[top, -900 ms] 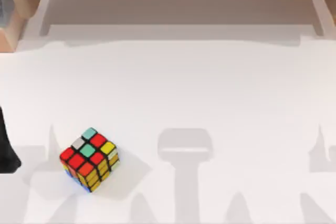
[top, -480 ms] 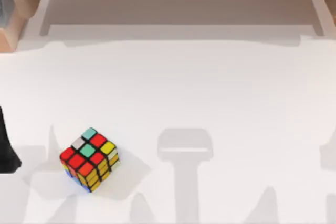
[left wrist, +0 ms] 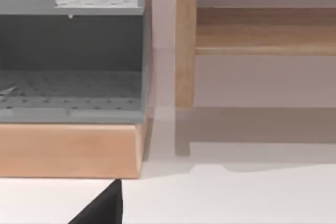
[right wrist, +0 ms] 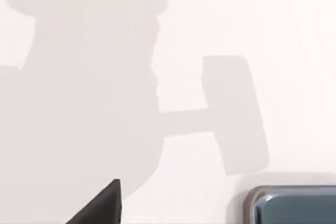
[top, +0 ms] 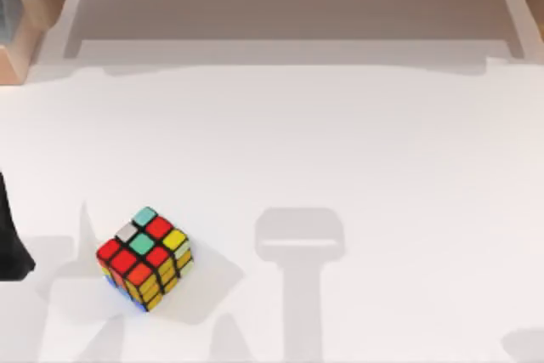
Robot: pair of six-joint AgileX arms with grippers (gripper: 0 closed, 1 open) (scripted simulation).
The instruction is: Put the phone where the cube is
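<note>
My left arm [top: 12, 240] sits parked at the table's [top: 340, 150] left edge, cube [top: 144, 257] just right of it. Phone [right wrist: 294, 205] lies flat near my right claw. Can't tell either claw's state.

Cube [top: 144, 258] front-left; phone [right wrist: 293, 205] flat

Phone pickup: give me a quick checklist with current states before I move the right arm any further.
1. Cube on the table, toward its left: ok.
2. Cube spot free for the phone: not ok, the cube sits there.
3. Phone located: ok, its corner lies flat on the table in the right wrist view.
4. Phone held: not ok, nothing grips it.
5. Right tool's opening: cannot tell.
6. Left arm out of the way at the table's left edge: ok.
</note>
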